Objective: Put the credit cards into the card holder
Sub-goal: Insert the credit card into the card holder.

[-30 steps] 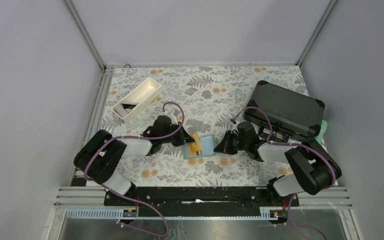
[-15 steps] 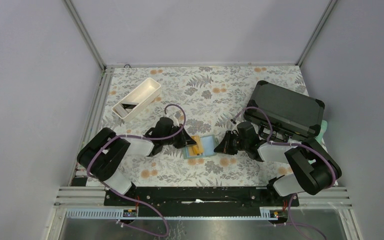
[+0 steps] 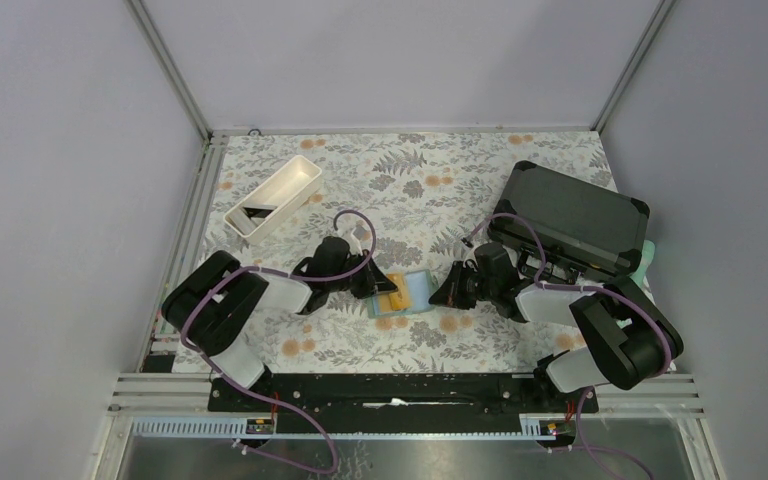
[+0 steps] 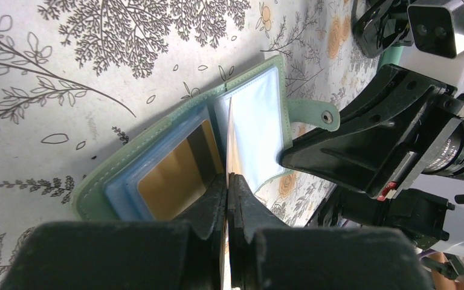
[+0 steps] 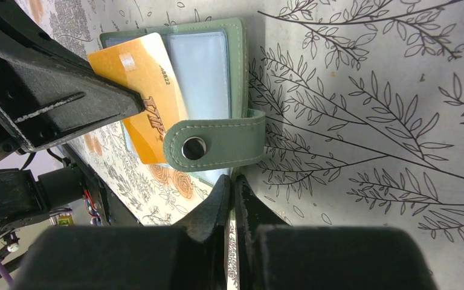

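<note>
White tray (image 3: 300, 180) far left at the back of the floral table (image 3: 410, 170), dark card (image 3: 257, 211) lying inside it. Left gripper (image 3: 375, 285) is clamped on the gold-orange card (image 3: 392, 293); in the left wrist view the card (image 4: 228, 139) shows edge-on, pinched between the closed fingers (image 4: 208, 202) and standing over the holder's middle fold. Card holder (image 3: 415, 290) lies open and flat at table centre between the two grippers, pale blue pockets (image 4: 254, 121) up, snap strap (image 5: 217, 145) sticking out on the right arm's side. In the right wrist view the card (image 5: 142, 78) overlaps the holder's (image 5: 202, 66) far half. Right gripper (image 3: 443, 292) is closed, tips at the holder's edge just beside the strap; can't tell if it pinches the edge. Black case (image 3: 572, 217) far right, well apart from the holder.
</note>
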Motion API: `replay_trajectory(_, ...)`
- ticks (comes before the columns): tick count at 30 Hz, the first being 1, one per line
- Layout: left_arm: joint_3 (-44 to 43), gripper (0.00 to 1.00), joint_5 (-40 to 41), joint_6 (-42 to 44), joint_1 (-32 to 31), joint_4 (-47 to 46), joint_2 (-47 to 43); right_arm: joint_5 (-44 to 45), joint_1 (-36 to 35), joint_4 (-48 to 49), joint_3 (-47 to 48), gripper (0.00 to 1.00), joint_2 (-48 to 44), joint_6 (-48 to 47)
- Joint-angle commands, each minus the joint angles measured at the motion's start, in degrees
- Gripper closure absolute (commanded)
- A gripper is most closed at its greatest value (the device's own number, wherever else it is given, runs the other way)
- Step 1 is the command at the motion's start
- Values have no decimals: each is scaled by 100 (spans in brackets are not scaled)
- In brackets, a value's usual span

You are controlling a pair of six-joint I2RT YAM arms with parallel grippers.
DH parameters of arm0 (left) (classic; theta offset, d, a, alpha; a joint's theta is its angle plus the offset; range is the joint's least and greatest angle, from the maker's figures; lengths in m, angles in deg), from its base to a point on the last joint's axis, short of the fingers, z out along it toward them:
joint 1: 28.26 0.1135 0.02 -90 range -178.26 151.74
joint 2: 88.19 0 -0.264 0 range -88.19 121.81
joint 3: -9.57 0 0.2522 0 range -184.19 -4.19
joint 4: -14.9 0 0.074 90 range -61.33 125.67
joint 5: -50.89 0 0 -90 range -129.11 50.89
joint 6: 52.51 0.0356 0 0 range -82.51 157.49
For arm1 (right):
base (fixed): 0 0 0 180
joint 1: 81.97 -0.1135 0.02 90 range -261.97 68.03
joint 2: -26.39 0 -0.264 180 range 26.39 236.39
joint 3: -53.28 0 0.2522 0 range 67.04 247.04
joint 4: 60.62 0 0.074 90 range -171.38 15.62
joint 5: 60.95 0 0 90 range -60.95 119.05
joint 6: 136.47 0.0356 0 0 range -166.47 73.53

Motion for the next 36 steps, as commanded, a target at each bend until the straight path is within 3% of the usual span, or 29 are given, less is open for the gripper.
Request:
replay_trajectory(1, -20, 100, -190, 58, -57, -239, 67, 12, 8, 57, 174, 100, -28, -70)
replay_trajectory(9, -127, 100, -301, 300, -60, 79, 15, 21, 3, 21, 178, 100, -77, -85)
replay_trajectory(28, 67, 100, 14, -433, -68, 168, -75, 122, 3, -155, 177, 100, -248, -146)
replay_trajectory(36, 348, 100, 84, -780, -68, -194, -56, 140, 7, -178, 168, 100, -281, -155)
